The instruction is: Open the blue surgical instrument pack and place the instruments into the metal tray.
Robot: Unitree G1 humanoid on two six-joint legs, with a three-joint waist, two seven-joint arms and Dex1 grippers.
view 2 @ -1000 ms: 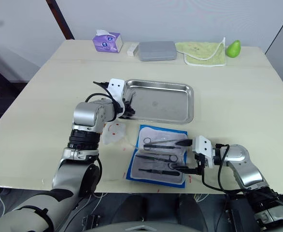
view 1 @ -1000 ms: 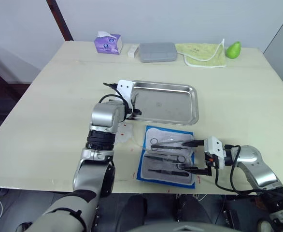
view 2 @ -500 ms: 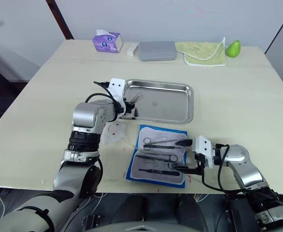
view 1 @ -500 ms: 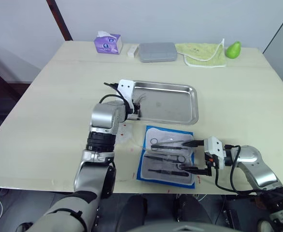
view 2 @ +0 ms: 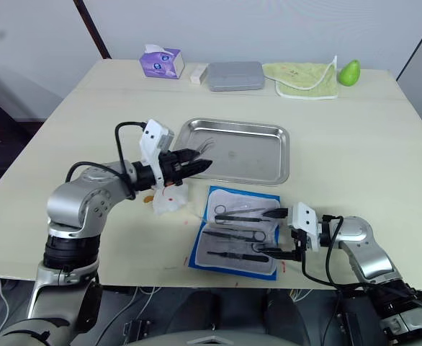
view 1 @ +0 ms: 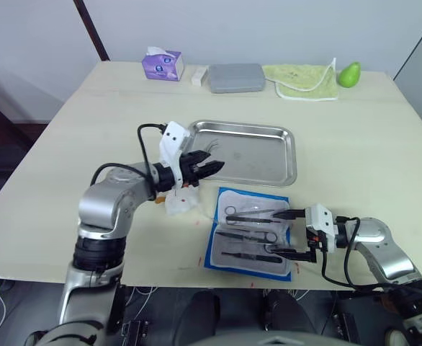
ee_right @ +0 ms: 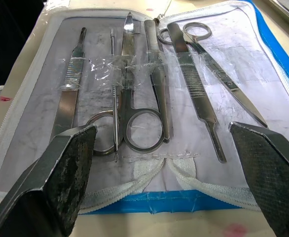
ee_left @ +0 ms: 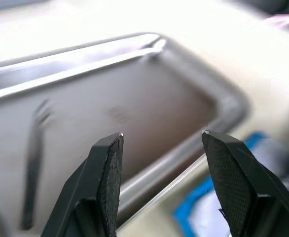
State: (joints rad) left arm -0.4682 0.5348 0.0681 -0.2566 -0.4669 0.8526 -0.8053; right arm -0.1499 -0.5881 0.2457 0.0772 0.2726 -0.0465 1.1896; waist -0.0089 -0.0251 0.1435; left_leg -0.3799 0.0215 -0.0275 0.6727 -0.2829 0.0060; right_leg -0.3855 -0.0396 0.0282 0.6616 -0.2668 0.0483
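No writing I can read. The open pack (ee_right: 149,123) holds about six instruments (ee_right: 144,94); both grippers (view 1: 212,166) (view 1: 281,232) spread, empty.

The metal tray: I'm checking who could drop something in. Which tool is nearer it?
Left. The left tool hangs open at the metal tray's near-left rim, fingers pointing over it. The right tool sits open at the blue surgical instrument pack's right edge, nearer the robot.

Left gripper (view 1: 214,166) raised, fingers spread, empty; right gripper (view 1: 281,232) low, fingers wide apart.
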